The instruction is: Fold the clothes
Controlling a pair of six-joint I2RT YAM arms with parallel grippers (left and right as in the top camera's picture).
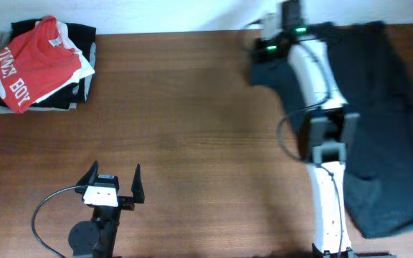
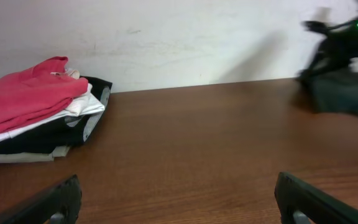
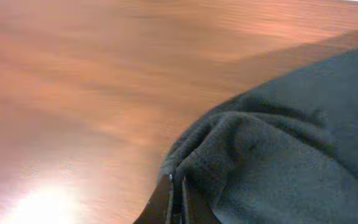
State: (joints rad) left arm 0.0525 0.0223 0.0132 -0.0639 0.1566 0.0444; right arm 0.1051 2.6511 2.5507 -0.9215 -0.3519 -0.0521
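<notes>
The black T-shirt [image 1: 378, 115] lies spread over the right side of the table, its white logo hidden. My right arm reaches over it to the far edge. My right gripper [image 1: 269, 44] is shut on a bunched edge of the shirt near its far left corner; the right wrist view shows the fingers [image 3: 176, 186] pinched on a fold of the dark fabric [image 3: 278, 143]. My left gripper [image 1: 113, 179] is open and empty near the front left, its fingers [image 2: 179, 199] spread wide above bare wood. The shirt shows at the far right in the left wrist view [image 2: 344, 93].
A stack of folded clothes with a red shirt lettered "BOY" on top [image 1: 34, 64] sits at the far left corner, also in the left wrist view [image 2: 36, 106]. The wooden table [image 1: 192, 129] ends at a white wall behind.
</notes>
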